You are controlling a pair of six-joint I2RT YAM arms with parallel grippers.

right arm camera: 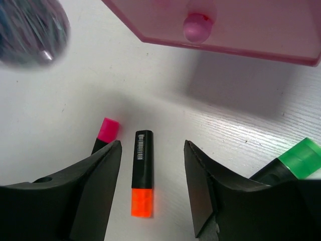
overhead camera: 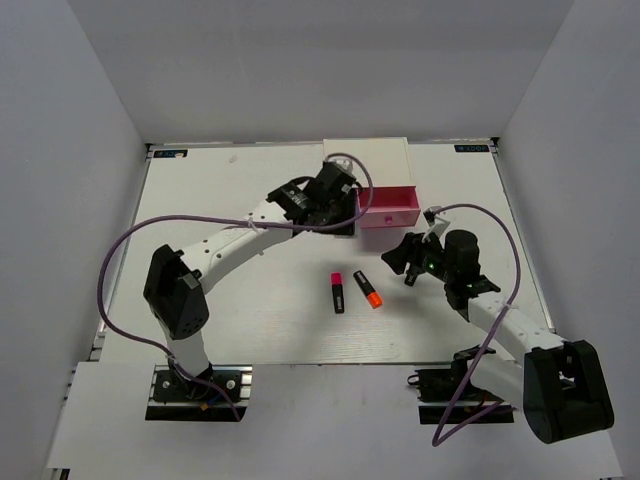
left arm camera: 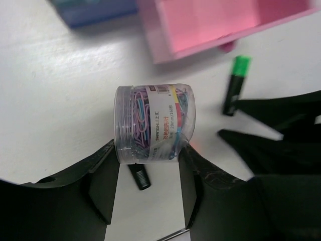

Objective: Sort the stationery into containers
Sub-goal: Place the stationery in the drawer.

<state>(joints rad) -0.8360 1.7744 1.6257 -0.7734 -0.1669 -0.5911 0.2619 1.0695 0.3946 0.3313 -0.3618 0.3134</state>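
My left gripper (left arm camera: 148, 150) is shut on a clear stubby jar of pink and blue paper clips (left arm camera: 153, 123), held above the table next to the pulled-out pink drawer (left arm camera: 215, 25). In the top view the left gripper (overhead camera: 335, 205) is just left of that drawer (overhead camera: 388, 205). My right gripper (right arm camera: 153, 148) is open, hovering over the orange-capped highlighter (right arm camera: 142, 170), with the pink-capped highlighter (right arm camera: 107, 129) beside its left finger. The green-capped highlighter (right arm camera: 296, 158) lies at its right. The pink-capped (overhead camera: 338, 291) and orange-capped (overhead camera: 368, 288) highlighters lie mid-table. The grey block is out of view.
The white cabinet (overhead camera: 365, 152) stands at the table's far edge. A blue-violet drawer (left arm camera: 95, 10) shows left of the pink one. The green-capped highlighter (left arm camera: 235, 83) lies near the pink drawer's front. The pink drawer's knob (right arm camera: 200, 25) faces my right gripper.
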